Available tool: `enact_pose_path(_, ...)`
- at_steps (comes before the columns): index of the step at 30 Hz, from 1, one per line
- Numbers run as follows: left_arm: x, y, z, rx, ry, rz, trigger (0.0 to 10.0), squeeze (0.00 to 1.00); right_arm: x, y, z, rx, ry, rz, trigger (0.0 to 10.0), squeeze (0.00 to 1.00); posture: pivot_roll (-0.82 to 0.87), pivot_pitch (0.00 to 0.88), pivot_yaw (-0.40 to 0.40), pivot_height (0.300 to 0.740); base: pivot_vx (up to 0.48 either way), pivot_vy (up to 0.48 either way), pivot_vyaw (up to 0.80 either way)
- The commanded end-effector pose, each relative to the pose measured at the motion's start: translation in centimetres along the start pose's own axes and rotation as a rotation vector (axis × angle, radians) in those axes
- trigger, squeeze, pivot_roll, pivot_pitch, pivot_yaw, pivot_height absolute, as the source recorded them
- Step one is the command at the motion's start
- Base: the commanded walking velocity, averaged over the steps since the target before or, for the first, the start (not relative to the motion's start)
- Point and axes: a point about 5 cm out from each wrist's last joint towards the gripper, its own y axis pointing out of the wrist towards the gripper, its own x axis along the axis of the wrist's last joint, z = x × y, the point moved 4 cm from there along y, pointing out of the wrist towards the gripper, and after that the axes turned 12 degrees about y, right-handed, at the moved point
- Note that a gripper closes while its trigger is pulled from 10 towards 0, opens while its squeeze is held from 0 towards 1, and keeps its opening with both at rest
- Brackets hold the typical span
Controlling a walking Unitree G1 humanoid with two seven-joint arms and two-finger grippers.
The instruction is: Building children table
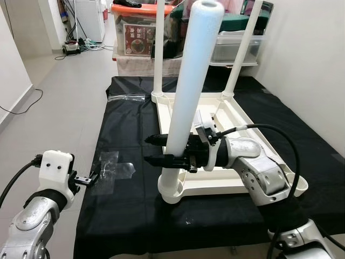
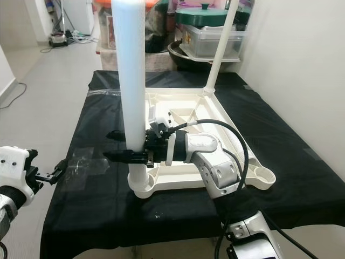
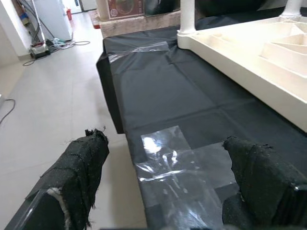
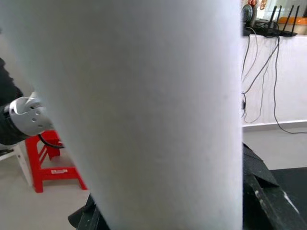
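A: What's around the work, biggest first?

B: A tiled floor (image 1: 64, 91), then a low platform under a black cloth (image 1: 124, 205). On the cloth lies the upturned white table (image 1: 232, 116), legs in the air. Behind it stand storage bins (image 1: 135, 29) and a clear tub (image 1: 237, 46); cables (image 1: 81, 46) trail on the floor at the far left.

A: And the legs?

B: Two far legs (image 1: 158, 48) stand in their corner sockets. The near leg (image 1: 191, 81) stands upright in the near corner socket and blocks much of the view.

A: The pincers?

B: The right pincer (image 1: 156, 150) reaches across from the table's side, its fingers either side of the near leg low down, pinching it. The left pincer (image 1: 90, 178) hovers spread at the cloth's left edge, holding nothing.

A: Anything small?

B: Clear tape patches (image 3: 165, 158) on the cloth just before the left pincer, and another strip (image 1: 126, 97) near the far corner.
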Motion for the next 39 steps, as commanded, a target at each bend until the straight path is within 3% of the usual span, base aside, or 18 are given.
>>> enact_pose_path(1,0.1,0.0,-0.5,-0.016,-0.014,-0.008,10.0,0.00,-1.3,-0.9,-0.9,-0.055,0.054,0.058,0.0,0.00,0.05,0.000,-0.081,0.740,0.000,0.000,0.00)
enact_pose_path(5,0.1,-0.1,-0.7,-0.018,-0.018,-0.008,10.0,0.00,-0.7,-1.2,-1.4,-0.074,0.098,0.039,0.0,0.00,0.05,0.000,-0.084,0.740,0.000,0.000,0.00)
enact_pose_path(7,0.1,-0.1,-0.8,-0.019,-0.025,-0.009,10.0,0.00,-0.4,-1.3,-1.8,-0.095,0.204,-0.002,0.0,0.00,0.04,0.000,-0.086,0.740,0.000,0.000,0.00)
enact_pose_path(14,0.1,0.0,-1.2,-0.022,-0.028,-0.011,10.0,0.00,-1.5,-1.6,-2.8,-0.165,0.279,-0.020,0.0,0.00,0.04,0.000,-0.083,0.740,0.000,0.000,0.00)
enact_pose_path(29,0.3,0.4,-1.5,-0.034,-0.013,-0.016,10.0,0.00,-2.3,-1.0,-4.7,-0.268,0.285,0.002,0.0,0.00,0.05,0.000,-0.088,0.740,0.000,0.000,0.00)
enact_pose_path(39,0.2,0.3,-1.6,-0.035,-0.005,-0.014,10.0,0.00,-2.9,-2.2,-4.1,-0.266,0.241,0.039,0.0,0.00,0.04,0.000,-0.082,0.740,0.000,0.000,0.00)
